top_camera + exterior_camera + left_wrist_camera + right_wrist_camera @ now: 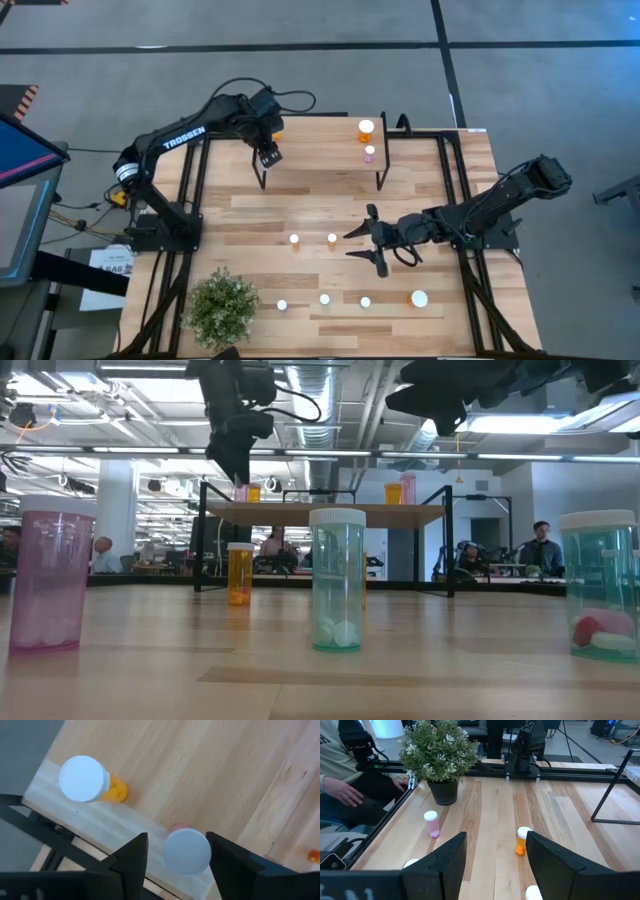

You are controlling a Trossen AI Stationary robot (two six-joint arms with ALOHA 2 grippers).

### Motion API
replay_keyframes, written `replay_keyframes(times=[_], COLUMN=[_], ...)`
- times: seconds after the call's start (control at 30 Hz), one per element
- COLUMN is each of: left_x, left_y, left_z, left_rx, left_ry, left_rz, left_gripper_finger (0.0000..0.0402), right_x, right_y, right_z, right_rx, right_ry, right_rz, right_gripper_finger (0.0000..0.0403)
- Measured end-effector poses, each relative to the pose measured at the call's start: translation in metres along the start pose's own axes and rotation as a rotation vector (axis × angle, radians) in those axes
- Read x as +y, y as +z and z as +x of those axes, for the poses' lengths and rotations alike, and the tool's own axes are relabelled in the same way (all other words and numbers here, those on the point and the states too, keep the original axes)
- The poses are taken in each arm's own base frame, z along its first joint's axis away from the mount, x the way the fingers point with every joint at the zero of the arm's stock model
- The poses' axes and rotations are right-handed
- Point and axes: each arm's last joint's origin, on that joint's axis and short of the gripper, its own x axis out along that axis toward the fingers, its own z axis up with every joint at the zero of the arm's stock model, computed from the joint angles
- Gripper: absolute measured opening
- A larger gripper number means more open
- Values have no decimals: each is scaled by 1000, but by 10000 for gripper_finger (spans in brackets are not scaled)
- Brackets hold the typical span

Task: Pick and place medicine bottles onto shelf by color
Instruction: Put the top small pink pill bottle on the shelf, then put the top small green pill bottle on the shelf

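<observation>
1. Left gripper over the shelf corner, jaws parted astride a pink bottle standing at the shelf edge; lifting off crooked could tip it over.
2. An orange bottle stands beside it, near the same edge.
3. Right gripper hovers released over the desk; more bottles wait there.

One marking is reading legibly: the word "TROSSEN" in white capitals is showing along the upper link of the left arm in the high view. A white paper sheet beside the table's left edge is carrying dark print, too small to read. No other text, label or number is showing legibly in any view.
</observation>
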Motion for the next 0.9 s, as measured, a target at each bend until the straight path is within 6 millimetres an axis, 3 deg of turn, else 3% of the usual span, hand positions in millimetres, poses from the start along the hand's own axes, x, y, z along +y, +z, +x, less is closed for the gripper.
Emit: replay_keyframes(times=[0.27, 0.6, 0.73, 0.9], left_x=[2, -5, -14, -29], left_y=[-10, -34, -54, -92], left_z=[-30, -99, -121, -120], left_rx=[-81, -400, -588, -759], left_ry=[68, -59, -139, -203], left_rz=[-1, 27, 77, 117], left_gripper_finger=[223, 240, 240, 240], right_x=[0, 0, 0, 2], right_y=[0, 0, 0, 0], right_z=[0, 0, 0, 0], right_rx=[0, -1, -1, 0], right_ry=[0, 0, 1, 9], right_rz=[0, 7, 30, 36], right_gripper_finger=[225, 225, 225, 225])
